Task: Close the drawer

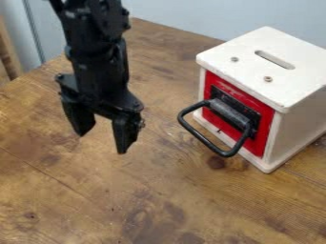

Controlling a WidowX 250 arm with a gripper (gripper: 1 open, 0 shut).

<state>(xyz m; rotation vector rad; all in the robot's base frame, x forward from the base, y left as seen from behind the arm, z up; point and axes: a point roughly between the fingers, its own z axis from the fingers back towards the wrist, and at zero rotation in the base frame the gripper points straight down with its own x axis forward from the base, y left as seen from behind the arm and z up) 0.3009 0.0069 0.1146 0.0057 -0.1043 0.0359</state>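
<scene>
The drawer [239, 116] has a red front panel with a dark centre and a large black loop handle [208, 131]. It sits in a cream-white cube box [273, 74] at the right, with its front flush with the box. My black gripper [101, 130] hangs above the wooden table, well to the left of the handle and apart from it. Its two fingers [126, 132] point down with a gap between them, and nothing is held.
The wooden table [114, 200] has a dark, knotted surface. The box top has one slot [262, 60]. A pale wall and a chair leg [8, 43] show at the far left.
</scene>
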